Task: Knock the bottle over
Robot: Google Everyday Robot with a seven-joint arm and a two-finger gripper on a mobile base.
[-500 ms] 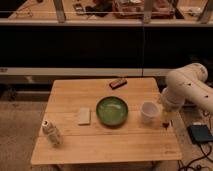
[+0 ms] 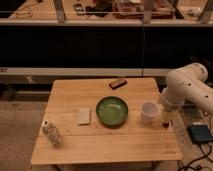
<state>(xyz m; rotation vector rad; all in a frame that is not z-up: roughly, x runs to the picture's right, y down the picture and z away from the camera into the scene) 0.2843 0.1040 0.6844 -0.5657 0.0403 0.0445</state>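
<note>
Now: the knock is not yet begun. The gripper (image 2: 167,120) hangs at the right of the frame, at the right edge of the table (image 2: 100,146), just beside the white cup (image 2: 148,111).
Hand: released, jaws spread wide, nothing in them.
Bottle (image 2: 52,134): lower left of the frame, near the table's front-left corner. It looks to be standing, cap up, well apart from the gripper.
Route: the whole tabletop lies between them. I'd carry the arm (image 2: 189,89) along the bare front strip, below the green bowl (image 2: 112,99) and the pale block (image 2: 84,116), and lift clear of the cup first.
Contact: strike high on the bottle, up near the cap, with a sideways sweep. A low touch would likely just slide it.
Direction: it stands close to the table's edge, so push toward the centre of the frame, or it may go overboard.
Bottle build: slim, clear-whitish plastic with a white cap and a pale label. It looks light and should tip easily.
Table: pale wooden planks, smooth, with little grip for a sliding base.
Bowl: round, shallow, glossy green.
Cup: white, round, open-topped.
Block: flat, pale, rectangular.
Upper centre: a small dark oblong object (image 2: 117,83), too small to name.
</note>
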